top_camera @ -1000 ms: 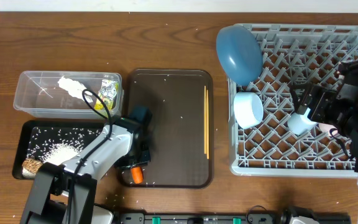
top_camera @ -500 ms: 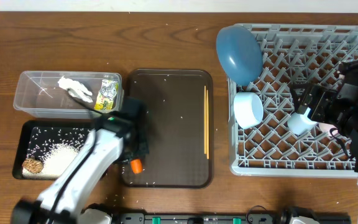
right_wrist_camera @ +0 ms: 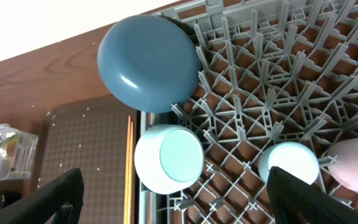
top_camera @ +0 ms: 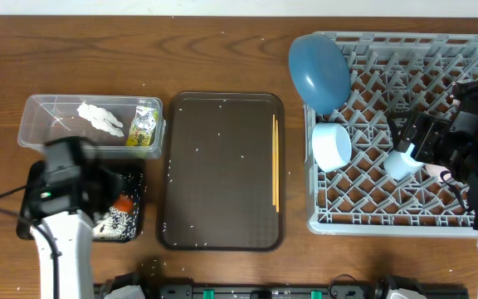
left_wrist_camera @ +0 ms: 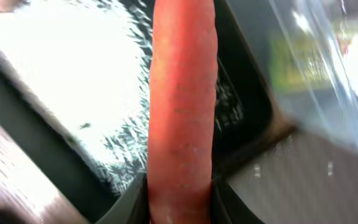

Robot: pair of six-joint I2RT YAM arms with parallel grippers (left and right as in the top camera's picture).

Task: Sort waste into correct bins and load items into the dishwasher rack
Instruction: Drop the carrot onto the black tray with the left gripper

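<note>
My left gripper (top_camera: 116,203) (left_wrist_camera: 180,198) is shut on the orange carrot (top_camera: 123,203) (left_wrist_camera: 182,106), holding it over the right part of the black tray (top_camera: 136,179) (left_wrist_camera: 253,118), which holds white rice (top_camera: 114,223) (left_wrist_camera: 73,68). The clear tub (top_camera: 56,133) (left_wrist_camera: 328,81) behind it holds a crumpled tissue (top_camera: 99,118) and a yellow-green wrapper (top_camera: 143,124). My right gripper (top_camera: 420,138) (right_wrist_camera: 173,173) hangs open over the grey dishwasher rack (top_camera: 388,223) (right_wrist_camera: 278,68). In the rack are the blue plate (top_camera: 319,71) (right_wrist_camera: 148,62), pale bowl (top_camera: 332,146) (right_wrist_camera: 168,158), light-blue cup (top_camera: 402,164) (right_wrist_camera: 289,160) and pinkish cup (right_wrist_camera: 356,171).
A dark brown serving tray (top_camera: 222,170) lies between the bins and the rack, speckled with rice grains. The wooden chopsticks (top_camera: 275,162) (right_wrist_camera: 128,168) lie along its right side. Wooden table (top_camera: 222,58) shows behind it.
My left arm has carried the carrot leftward from the serving tray's near left corner to over the black tray. The right arm has not moved.
</note>
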